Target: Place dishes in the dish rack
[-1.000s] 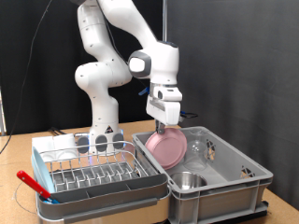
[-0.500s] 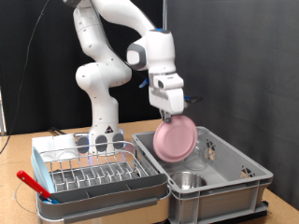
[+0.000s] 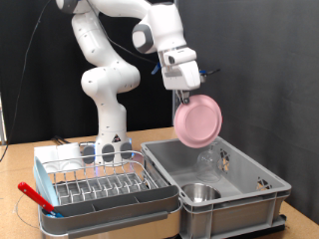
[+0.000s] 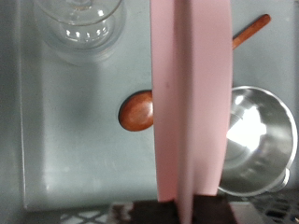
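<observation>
My gripper is shut on the rim of the round pink plate and holds it on edge, high above the grey crate at the exterior view's right. In the wrist view the plate hangs edge-on between my fingers. Below it in the crate lie the small steel bowl, also seen in the exterior view, and the clear drinking glass, also visible in the exterior view. The dish rack, a dark grey tray with wire prongs, stands at the exterior view's lower left.
A brown wooden spoon lies on the crate floor. A red-handled utensil rests at the rack's left edge. The robot base stands behind the rack. Everything sits on a wooden table.
My gripper has risen with the pink plate, lifting it out of the grey crate to well above its rim and slightly to the exterior view's right.
</observation>
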Motion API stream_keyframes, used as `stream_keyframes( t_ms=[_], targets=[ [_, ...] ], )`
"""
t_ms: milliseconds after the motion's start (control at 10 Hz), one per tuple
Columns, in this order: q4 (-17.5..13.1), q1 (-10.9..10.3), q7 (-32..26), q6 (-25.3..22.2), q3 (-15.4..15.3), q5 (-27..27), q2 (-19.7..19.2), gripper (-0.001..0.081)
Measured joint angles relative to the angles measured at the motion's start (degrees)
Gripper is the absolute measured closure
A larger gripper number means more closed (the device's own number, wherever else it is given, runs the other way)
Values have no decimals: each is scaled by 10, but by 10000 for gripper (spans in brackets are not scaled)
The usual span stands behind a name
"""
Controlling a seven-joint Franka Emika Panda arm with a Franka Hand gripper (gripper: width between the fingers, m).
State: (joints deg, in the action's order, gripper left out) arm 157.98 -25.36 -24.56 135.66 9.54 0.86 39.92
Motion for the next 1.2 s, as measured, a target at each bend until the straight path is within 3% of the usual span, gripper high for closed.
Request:
stream_keyframes(
  t_ms=[100,200,500,700,900,1000,1100,1200],
  targets=[
    [-6,13,14,-25,-15,-7,15,788],
    [-4,11,11,-23,-13,-4,13,788],
    [-11,-6,-125,-13,-5,-47,14,788],
    [-51,-7,-220,-42,-3,-104,7,788],
    [-107,-8,-348,-112,17,-127,-19,788],
    [-145,-22,-413,-154,31,-128,-50,788],
    [-139,-20,-392,-138,30,-127,-47,788],
    [-131,-28,-422,-131,33,-121,-42,788]
  ],
)
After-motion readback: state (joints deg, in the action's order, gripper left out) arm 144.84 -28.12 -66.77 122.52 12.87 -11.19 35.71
